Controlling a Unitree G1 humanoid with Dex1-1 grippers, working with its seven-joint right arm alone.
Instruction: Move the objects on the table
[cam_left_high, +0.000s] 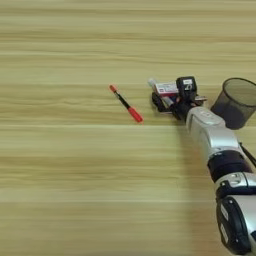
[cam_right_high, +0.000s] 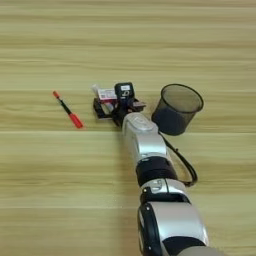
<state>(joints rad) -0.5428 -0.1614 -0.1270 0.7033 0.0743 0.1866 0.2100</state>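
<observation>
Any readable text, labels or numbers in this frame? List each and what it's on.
None can be read.
Small white-and-red box: red band with marks, too blurred to read.
Right gripper: a pale sticker on its black housing, illegible.
Pen, black mesh cup, table: no text visible.

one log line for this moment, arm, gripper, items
right gripper: at white-and-red box, fingers unclear | pen: lying left, untouched | mesh cup: upright, right of arm

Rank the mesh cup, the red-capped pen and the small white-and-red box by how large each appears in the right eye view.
1. Black mesh cup, clearly largest.
2. Pen with red cap, long but very thin.
3. White-and-red box, smallest, though the right gripper partly hides it, so this place is unsure.
</observation>
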